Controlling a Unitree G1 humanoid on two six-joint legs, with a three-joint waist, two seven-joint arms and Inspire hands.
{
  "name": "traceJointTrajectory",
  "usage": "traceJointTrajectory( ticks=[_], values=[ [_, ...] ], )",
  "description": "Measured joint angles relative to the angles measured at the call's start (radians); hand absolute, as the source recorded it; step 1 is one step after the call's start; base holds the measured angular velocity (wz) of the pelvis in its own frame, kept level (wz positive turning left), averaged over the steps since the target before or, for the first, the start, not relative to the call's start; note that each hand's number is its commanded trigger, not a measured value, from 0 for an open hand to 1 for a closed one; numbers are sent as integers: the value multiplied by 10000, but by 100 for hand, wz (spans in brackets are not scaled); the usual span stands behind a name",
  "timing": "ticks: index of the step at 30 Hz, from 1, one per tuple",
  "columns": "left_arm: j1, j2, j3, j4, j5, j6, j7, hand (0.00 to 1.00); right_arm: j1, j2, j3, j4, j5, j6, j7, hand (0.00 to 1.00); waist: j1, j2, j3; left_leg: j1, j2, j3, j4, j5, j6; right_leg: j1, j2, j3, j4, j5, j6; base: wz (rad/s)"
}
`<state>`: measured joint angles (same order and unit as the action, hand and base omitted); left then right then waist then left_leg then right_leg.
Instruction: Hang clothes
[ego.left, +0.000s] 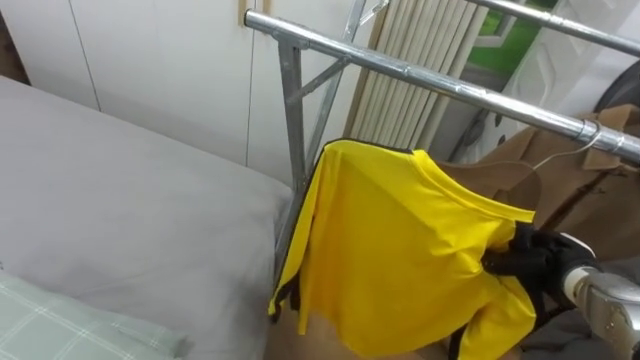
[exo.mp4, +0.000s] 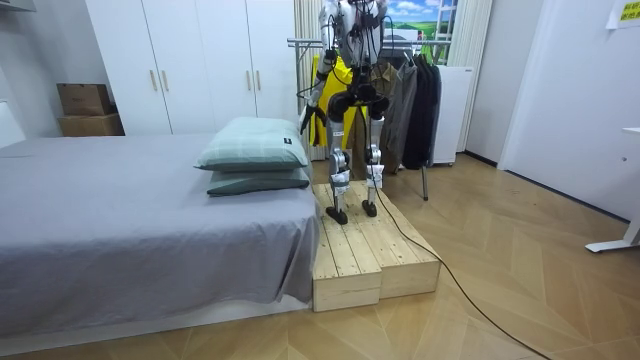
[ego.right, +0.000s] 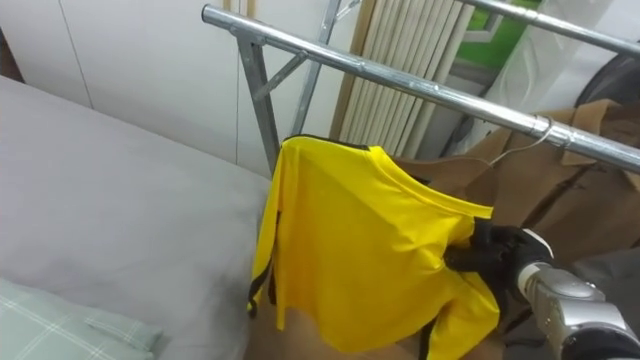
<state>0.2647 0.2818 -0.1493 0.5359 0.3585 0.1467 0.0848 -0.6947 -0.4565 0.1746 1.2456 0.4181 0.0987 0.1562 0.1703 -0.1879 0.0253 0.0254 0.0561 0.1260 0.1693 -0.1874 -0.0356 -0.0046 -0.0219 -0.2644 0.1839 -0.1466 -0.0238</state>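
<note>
Your robot is standing on the wooden platform (exo.mp4: 372, 262) beside the bed (ego.left: 130, 215), facing the clothes rack. Your right robot hand (ego.left: 525, 255) is reaching in from the lower right and clenching a bunch of the yellow shirt (ego.left: 400, 250) at its right edge. The shirt is hanging spread out below the metal rail (ego.left: 420, 72), just beside the rack's upright post, and is not touching the rail. Behind it, a brown coat (ego.left: 515, 170) is hanging from the rail on a wire hanger (ego.left: 562, 153). A pale checked pillow (ego.left: 60, 320) is lying on the bed at the lower left. In the room view, your left robot hand (exo.mp4: 304, 126) is hanging low at the robot's side; you cannot tell there whether it is clenched or released.
</note>
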Motion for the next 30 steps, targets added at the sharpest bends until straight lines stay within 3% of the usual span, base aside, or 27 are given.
traceJointTrajectory(
  ticks=[15,24,30],
  values=[
    [43,-20,34,0,69,33,200,0,27,0,6,17,-221,122,-231,0,-8,-81,-17,53,-3,-29,52,1,0,68,-12,0,-4,1,-2,0],
    [28,7,81,-3,61,-33,200,0,59,-1,7,79,-363,117,-584,0,-49,-204,20,35,-3,-29,133,0,0,80,-13,29,11,20,-33,0],
    [27,4,40,-48,52,-96,200,0,59,-3,6,40,120,96,-799,0,-76,-173,46,17,15,4,119,-11,-9,64,-11,-4,15,34,-51,0]
  ],
)
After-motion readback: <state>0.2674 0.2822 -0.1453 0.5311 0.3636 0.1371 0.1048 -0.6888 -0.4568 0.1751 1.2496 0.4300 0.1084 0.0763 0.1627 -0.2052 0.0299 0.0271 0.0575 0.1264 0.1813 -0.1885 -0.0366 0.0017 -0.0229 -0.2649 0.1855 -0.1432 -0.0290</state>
